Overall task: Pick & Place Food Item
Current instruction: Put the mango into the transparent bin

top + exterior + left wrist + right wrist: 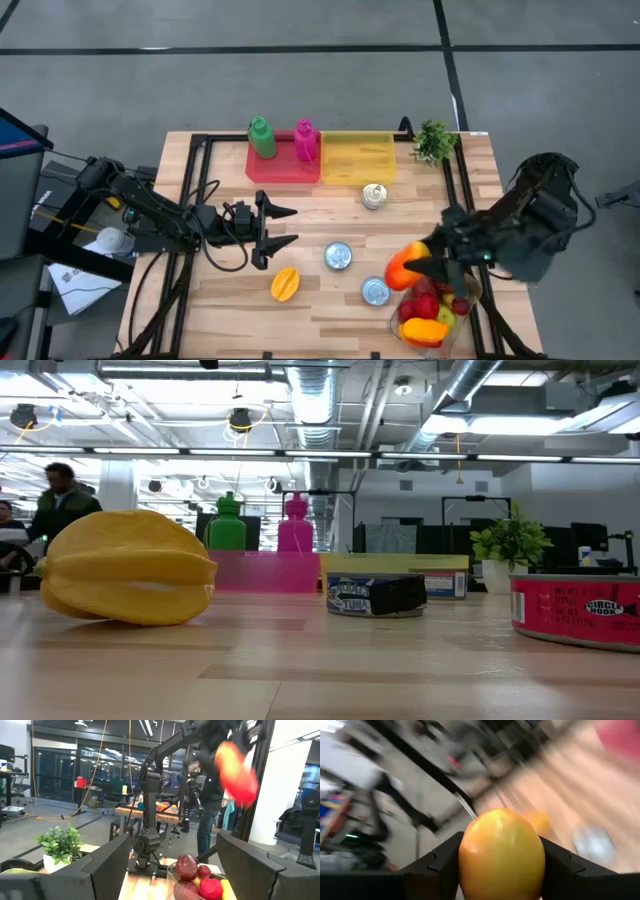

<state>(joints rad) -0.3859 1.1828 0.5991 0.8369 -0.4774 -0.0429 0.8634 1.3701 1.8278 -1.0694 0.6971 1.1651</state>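
while the right gripper [432, 262] clamps a mango [404, 266] above the table [330, 305], near the fruit bowl [432, 322], three cans [375, 291] & a starfruit [285, 284] lie nearby. left gripper [284, 227]: jaws open, empty, mid-table. trays [357, 158] at far edge.

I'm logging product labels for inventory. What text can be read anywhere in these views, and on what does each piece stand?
"TUNA": on the dark-labelled tuna can, low view.
"CIRCLE HOOK": on the red can; the smaller print around it is too small to read.
Can lids from above: nothing legible.
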